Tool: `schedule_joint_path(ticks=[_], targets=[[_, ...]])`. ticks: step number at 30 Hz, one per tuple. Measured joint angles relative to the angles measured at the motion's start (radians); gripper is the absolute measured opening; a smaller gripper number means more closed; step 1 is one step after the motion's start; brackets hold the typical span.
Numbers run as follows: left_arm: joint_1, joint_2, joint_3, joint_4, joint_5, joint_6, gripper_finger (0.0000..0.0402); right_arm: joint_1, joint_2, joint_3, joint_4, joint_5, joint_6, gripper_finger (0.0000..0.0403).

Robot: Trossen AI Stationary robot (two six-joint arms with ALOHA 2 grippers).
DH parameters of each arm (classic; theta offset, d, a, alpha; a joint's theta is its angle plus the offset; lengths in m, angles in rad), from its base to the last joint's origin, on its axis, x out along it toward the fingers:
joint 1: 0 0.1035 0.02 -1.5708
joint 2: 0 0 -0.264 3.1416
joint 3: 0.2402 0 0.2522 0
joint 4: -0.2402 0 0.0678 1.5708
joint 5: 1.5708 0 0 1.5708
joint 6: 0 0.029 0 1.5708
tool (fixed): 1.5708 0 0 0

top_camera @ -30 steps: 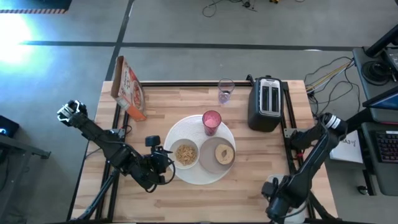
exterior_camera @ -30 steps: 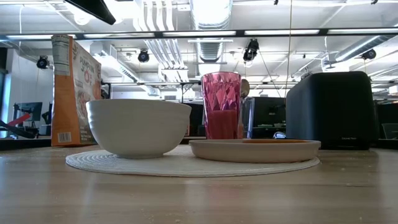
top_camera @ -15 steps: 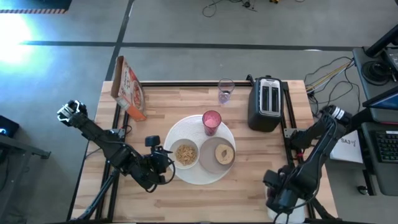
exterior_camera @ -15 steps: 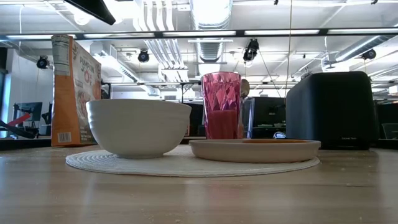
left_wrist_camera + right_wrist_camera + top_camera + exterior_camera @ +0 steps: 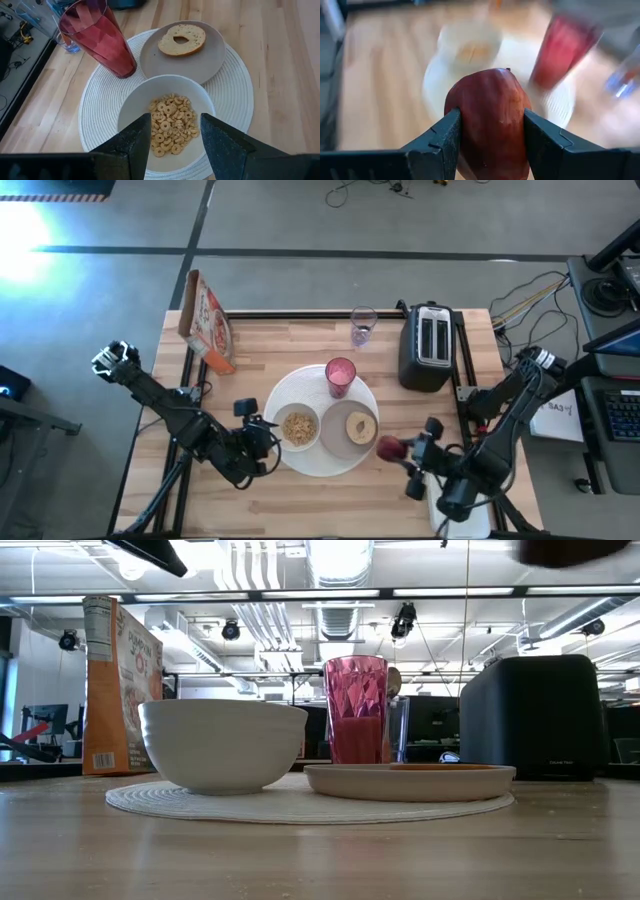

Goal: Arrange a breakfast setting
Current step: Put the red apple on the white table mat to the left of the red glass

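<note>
On the table, centre: large round white woven placemat carrying small white bowl (image 5: 298,427) of cereal, small grey plate (image 5: 350,430) with bagel half (image 5: 360,425), and pink tumbler (image 5: 340,376).
Item in transit: red apple (image 5: 489,120), off the setting, above the table just right of the grey plate.
Right gripper (image 5: 395,450): fingers clamped on either side of the apple, which fills the gap between them.
Left gripper (image 5: 172,142): parted and holding nothing, parked at the bowl's near edge.
Step in hand, judged: delivering the apple to the setting.
Handling advice: lower slowly onto bare surface clear of the bagel; release only once the apple rests, since it may roll.
Hazard: tumbler stands close; keep the wrist low and away.
Spoon: in the clear glass behind the tumbler.
</note>
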Motion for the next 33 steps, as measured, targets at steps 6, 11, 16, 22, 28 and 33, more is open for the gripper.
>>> schedule_joint_path(ticks=[6, 11, 16, 22, 28, 33], targets=[[0.000, 0.000, 0.000, 0.056, -0.041, 0.000, 0.0155, -0.093, 0.070, -0.002, 0.260, 0.285, -0.185, 0.0164], [0.000, 0.000, 0.000, 0.163, -0.128, 0.130, 0.0155, -0.181, 0.142, -0.002, 0.589, 0.273, -0.511, 0.0164], [0.000, -0.001, 0.000, 0.278, -0.182, 0.243, 0.0155, -0.241, 0.172, -0.003, 0.881, 0.184, -0.821, 0.0164], [0.004, -0.001, 0.000, 0.226, -0.184, 0.271, 0.0155, -0.279, 0.160, -0.003, 0.983, 0.138, -0.948, 0.0164], [0.006, 0.001, 0.000, 0.229, -0.126, 0.191, 0.0155, -0.305, 0.155, -0.003, 0.985, 0.123, -0.949, 0.0164], [0.000, 0.002, 0.000, 0.324, -0.120, 0.292, 0.0155, -0.314, 0.155, -0.003, 0.985, 0.080, -0.951, 0.0169]])
